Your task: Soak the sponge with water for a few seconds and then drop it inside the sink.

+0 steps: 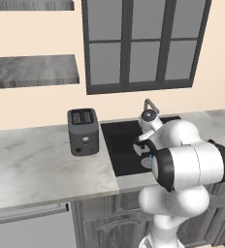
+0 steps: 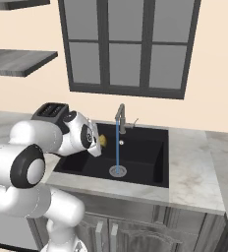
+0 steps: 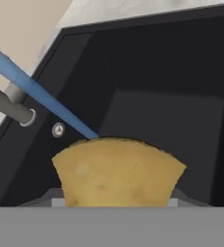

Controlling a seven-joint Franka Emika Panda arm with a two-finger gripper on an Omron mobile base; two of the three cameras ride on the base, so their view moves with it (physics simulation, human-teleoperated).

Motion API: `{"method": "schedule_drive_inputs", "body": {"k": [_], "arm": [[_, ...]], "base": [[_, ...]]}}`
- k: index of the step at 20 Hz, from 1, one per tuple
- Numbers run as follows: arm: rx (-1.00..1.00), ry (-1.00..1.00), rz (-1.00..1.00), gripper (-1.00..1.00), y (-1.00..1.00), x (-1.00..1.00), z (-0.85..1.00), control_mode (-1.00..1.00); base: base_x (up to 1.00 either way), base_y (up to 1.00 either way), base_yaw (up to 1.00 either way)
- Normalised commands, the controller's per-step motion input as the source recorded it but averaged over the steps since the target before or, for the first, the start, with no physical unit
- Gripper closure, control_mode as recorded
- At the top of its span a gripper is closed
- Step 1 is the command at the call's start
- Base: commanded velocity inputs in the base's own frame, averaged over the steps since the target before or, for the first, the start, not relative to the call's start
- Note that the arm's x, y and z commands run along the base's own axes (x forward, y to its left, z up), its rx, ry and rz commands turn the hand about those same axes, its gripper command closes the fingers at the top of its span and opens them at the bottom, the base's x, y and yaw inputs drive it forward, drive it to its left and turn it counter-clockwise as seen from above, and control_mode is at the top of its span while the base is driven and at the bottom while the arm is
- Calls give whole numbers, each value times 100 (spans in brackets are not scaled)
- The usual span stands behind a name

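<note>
Right base view: black sink [image 2: 157, 147] set in marble counter [image 2: 197, 172] under window [image 2: 126, 44].

Ahead of my fingers, past the held sponge [image 3: 118, 171], the sink [image 3: 157, 72] basin lies open. The water [image 3: 39, 91] and faucet [image 3: 10, 107] cross just beside them. The toaster [image 1: 83, 131] stands well behind, on the counter [image 1: 37, 164].
</note>
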Motion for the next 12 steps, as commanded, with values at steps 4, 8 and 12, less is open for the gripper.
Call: {"method": "schedule_drive_inputs", "body": {"k": [4,8,12], "arm": [[0,0,0,100,-22,1,0,-100],[0,0,0,100,-10,0,0,-100],[0,0,0,100,-1,0,0,-100]], "base": [[0,0,0],[0,0,0],[0,0,0]]}}
